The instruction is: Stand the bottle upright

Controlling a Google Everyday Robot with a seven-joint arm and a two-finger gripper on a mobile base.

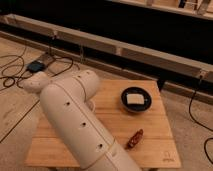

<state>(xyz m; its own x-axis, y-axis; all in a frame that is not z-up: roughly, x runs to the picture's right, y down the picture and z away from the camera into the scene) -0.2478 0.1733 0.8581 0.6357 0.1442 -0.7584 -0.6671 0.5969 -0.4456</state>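
Observation:
The bottle is not visible; my large white arm [75, 120] covers the left half of the wooden table [155, 150] and may hide it. The gripper is not in view either: only the arm's upper links and a rounded joint [36, 83] at the left show. On the visible part of the table there is no slender white bottle.
A black bowl [136, 106] with a flat white object [135, 98] in it sits at the table's back right. A small red-brown wrapped item [134, 139] lies near the front right. Cables and a dark box [36, 66] lie on the floor at the left. A long rail runs behind the table.

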